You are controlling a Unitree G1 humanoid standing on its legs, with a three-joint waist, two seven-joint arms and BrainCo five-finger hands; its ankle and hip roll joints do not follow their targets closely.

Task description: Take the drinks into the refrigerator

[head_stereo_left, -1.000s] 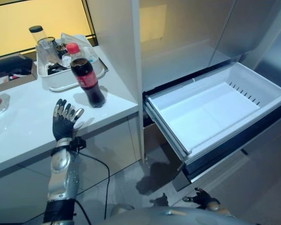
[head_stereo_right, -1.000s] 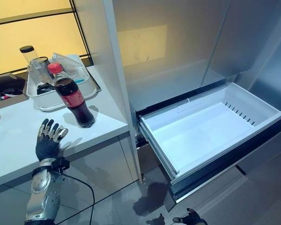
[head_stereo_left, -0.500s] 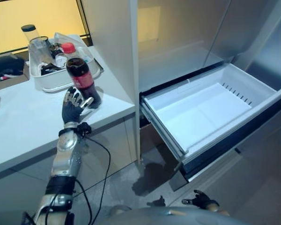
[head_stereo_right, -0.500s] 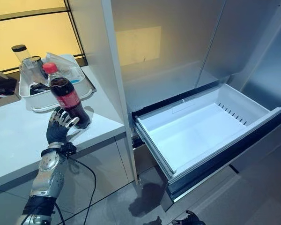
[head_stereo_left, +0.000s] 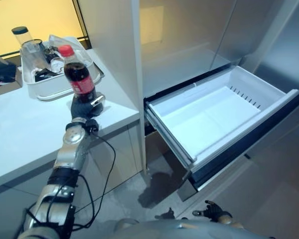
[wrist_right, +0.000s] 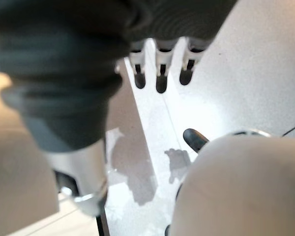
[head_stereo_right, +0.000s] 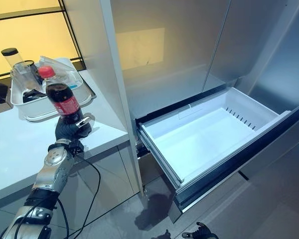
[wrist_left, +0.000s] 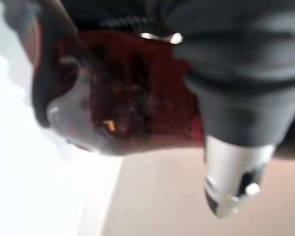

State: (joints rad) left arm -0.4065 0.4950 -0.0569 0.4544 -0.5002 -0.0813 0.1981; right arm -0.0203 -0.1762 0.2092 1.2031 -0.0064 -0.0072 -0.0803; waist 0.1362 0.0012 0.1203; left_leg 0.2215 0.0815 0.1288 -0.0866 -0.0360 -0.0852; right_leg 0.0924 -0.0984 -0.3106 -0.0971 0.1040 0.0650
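Note:
A cola bottle with a red cap and red label stands upright on the white counter, near its right edge. My left hand is at the bottle's lower part, fingers open and the thumb on its right side. Seen from the left wrist, the bottle lies right against the palm beside the thumb. The refrigerator's white drawer is pulled out to the right, with nothing in it. My right hand hangs low near the floor, its fingers relaxed and holding nothing.
A white tray with jars and small items stands behind the bottle. A tall cabinet panel separates the counter from the refrigerator's closed upper doors. A dark object lies at the counter's far left.
My left hand has moved forward across the counter to the bottle's base. The camera has shifted a little. The right hand has stayed low.

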